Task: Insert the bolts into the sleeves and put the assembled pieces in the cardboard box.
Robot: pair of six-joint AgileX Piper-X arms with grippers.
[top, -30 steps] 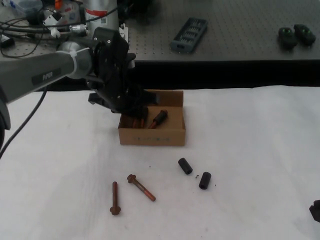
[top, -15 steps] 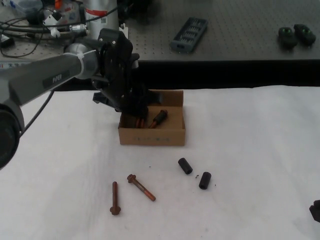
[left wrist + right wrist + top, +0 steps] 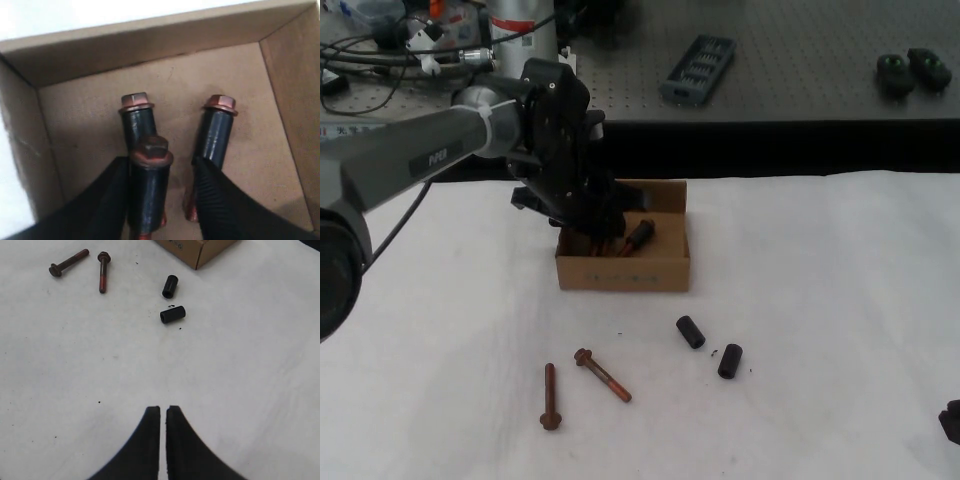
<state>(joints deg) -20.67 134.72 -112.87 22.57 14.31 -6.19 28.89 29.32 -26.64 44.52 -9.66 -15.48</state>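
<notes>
The cardboard box (image 3: 623,272) stands on the white cloth. My left gripper (image 3: 595,222) is inside it at its left end, open. In the left wrist view my left gripper (image 3: 160,162) straddles an assembled bolt-in-sleeve piece (image 3: 150,185); one finger touches it and the other stands apart. Two more assembled pieces (image 3: 136,120) (image 3: 217,131) lie on the box floor (image 3: 90,100). In front of the box lie two loose bolts (image 3: 550,395) (image 3: 603,374) and two black sleeves (image 3: 690,332) (image 3: 730,360). My right gripper (image 3: 162,440) is shut, over bare cloth near the front right.
Behind the cloth runs a dark perforated bench with a grey-blue bit case (image 3: 698,68), cables at the back left and two black parts (image 3: 912,70) at the back right. Open cloth lies right of the box and around the sleeves (image 3: 170,286) (image 3: 172,314).
The left arm has shifted slightly right and settled deeper into the box's left end. The right arm, bolts and sleeves have not moved.
</notes>
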